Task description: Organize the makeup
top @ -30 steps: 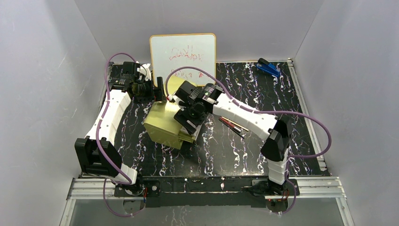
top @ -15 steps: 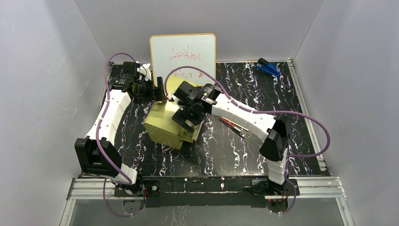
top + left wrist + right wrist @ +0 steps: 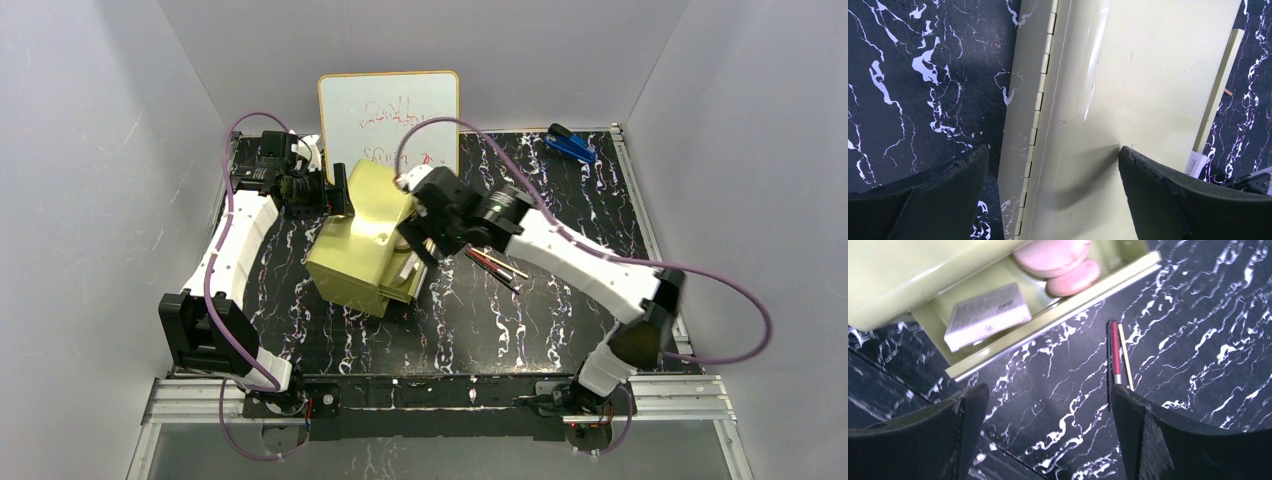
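Note:
An olive-gold box (image 3: pixel 345 262) stands open, its lid (image 3: pixel 375 200) raised. In the right wrist view the box holds a whitish printed packet (image 3: pixel 985 315) and two pinkish discs, the larger (image 3: pixel 1050 255) behind the smaller (image 3: pixel 1073 279). A thin dark-red stick (image 3: pixel 1116 352) lies on the table beside the box, next to a thin tan stick (image 3: pixel 1125 357); both show in the top view (image 3: pixel 497 265). My right gripper (image 3: pixel 1048 392) is open and empty above the table, between box and sticks (image 3: pixel 420 245). My left gripper (image 3: pixel 338 195) is open, straddling the lid's hinged edge (image 3: pixel 1052 152), one fingertip (image 3: pixel 1128 157) against the lid (image 3: pixel 1128 75).
A whiteboard (image 3: pixel 390 115) with red scribbles leans on the back wall behind the box. A blue stapler-like object (image 3: pixel 570 145) lies at the back right. The table (image 3: pixel 560 330) is black with white marbling, walled in grey on three sides.
My right gripper has drawn back from over the box toward the right, and its elbow has swung out right. More of the raised lid now shows. The left arm has not moved.

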You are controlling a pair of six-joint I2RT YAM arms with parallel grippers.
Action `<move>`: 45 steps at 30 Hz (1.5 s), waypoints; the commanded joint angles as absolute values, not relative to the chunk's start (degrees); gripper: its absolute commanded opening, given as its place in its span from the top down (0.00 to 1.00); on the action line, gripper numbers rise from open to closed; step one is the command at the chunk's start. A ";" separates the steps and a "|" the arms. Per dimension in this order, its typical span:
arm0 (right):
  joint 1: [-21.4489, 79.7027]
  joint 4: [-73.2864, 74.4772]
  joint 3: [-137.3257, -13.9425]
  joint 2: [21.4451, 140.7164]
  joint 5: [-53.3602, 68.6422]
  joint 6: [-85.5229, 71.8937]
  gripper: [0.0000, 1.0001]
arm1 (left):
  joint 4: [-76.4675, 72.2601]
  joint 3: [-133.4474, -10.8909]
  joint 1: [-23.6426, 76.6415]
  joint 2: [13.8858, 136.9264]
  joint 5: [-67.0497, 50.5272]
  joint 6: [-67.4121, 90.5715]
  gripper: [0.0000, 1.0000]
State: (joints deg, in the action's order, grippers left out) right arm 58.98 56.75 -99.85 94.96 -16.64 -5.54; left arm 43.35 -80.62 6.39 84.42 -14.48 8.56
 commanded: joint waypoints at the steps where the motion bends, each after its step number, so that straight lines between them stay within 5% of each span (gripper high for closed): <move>1: 54.33 49.67 -91.25 86.40 -21.15 -14.64 0.02 | 45.70 -80.16 6.41 84.37 -12.14 6.94 0.02; 13: 47.99 35.66 -74.76 84.91 -12.32 -22.52 0.02 | 46.19 -81.13 6.39 84.38 -13.08 7.21 0.02; 26: 47.43 31.95 -81.74 97.44 -8.51 -22.56 0.02 | 46.24 -81.04 6.42 84.12 -13.47 7.30 0.02; 36: 47.44 39.48 -81.52 86.88 -13.73 -20.63 0.01 | 46.05 -80.86 6.42 84.25 -13.56 7.29 0.01; 45: 48.24 41.13 -85.22 83.33 -6.44 -19.02 0.01 | 46.28 -80.94 6.42 83.99 -13.13 7.30 0.02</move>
